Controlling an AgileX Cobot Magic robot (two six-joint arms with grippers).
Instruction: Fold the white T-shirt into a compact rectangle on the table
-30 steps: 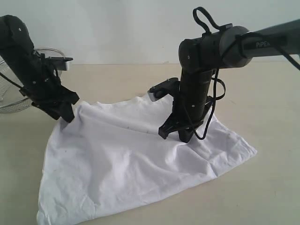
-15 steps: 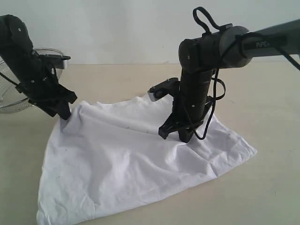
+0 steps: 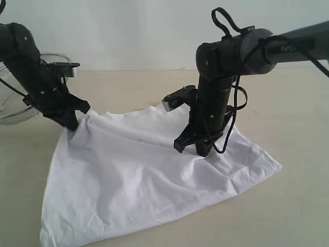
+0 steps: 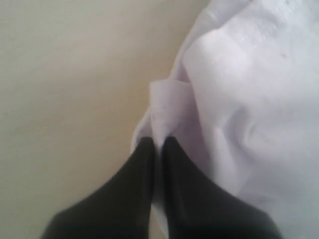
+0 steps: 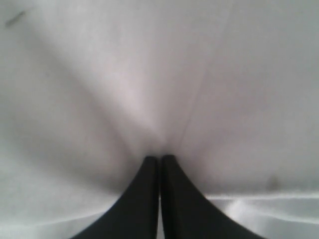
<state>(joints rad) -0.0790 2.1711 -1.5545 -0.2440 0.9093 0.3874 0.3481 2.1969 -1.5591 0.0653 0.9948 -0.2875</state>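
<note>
The white T-shirt (image 3: 133,180) lies spread over the near middle of the table (image 3: 288,113), and I have it pinched in two places. My worry is the left arm (image 3: 41,82): its jaws are shut on only a thin fold at the shirt's far-left corner, and a quick lift could pull that fold free. Uneven travel would skew the fold. The right arm (image 3: 216,98) stands near-vertical, jaws closed on a pinch of cloth right of centre. The left arm leans in from the far left.
</note>
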